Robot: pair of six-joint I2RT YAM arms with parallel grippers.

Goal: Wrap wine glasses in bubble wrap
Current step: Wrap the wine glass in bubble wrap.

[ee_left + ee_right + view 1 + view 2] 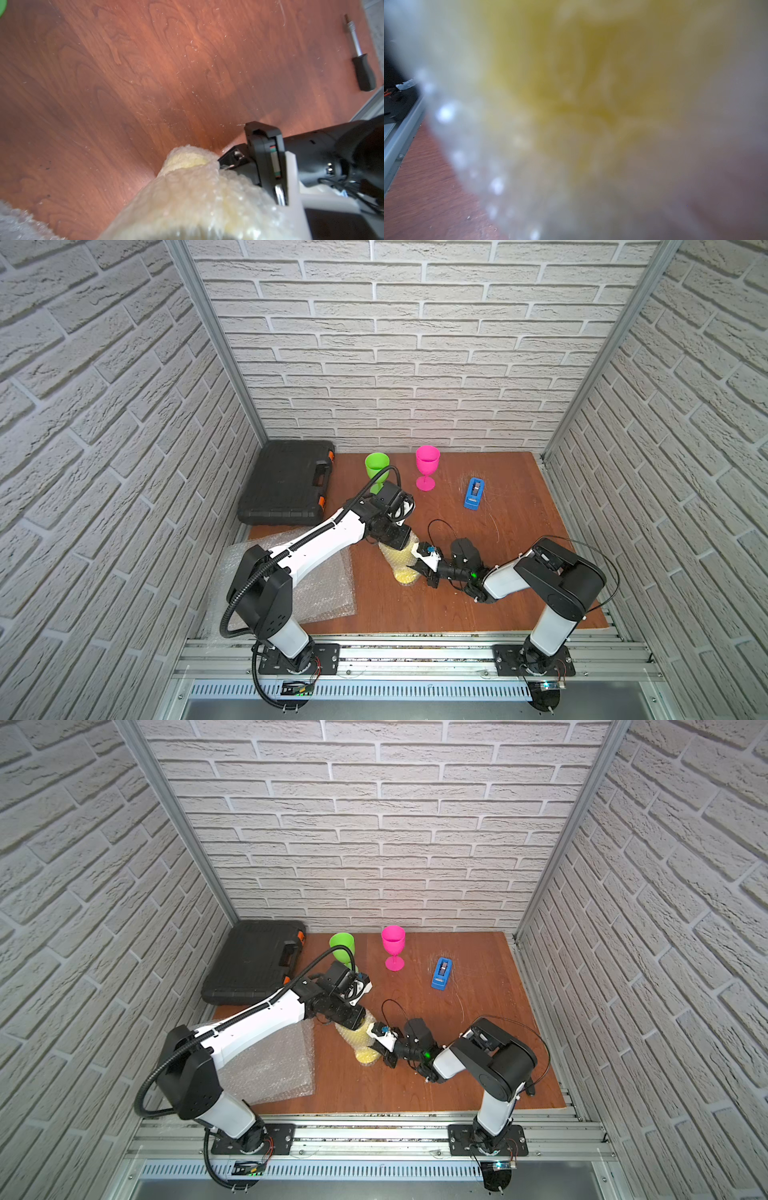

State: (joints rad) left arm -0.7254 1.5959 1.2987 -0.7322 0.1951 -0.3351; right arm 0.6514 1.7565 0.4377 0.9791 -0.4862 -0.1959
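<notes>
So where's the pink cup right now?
In both top views the pink goblet stands upright at the back of the table, between the green goblet and the blue tape dispenser.

A: Free room?

B: Front strip of the table [436, 614], between the 2 arm bases: bare. Right back part open too, beyond the tape dispenser [473, 493].

A: Obstacles?

B: Left arm [324, 537] slants over the bubble wrap sheets [328, 597] to the middle. Right arm [503, 578] reaches in low from the opposite side. The 2 meet at the wrapped yellow goblet [400, 570], so the middle is blocked.

A: Back edge?

B: Black case [286, 485] fills the left back corner. Green goblet [376, 464] stands just behind the left wrist, pink goblet [427, 464] near it, both upright. 1 screwdriver [362, 68] lies flat near a rail edge.
</notes>
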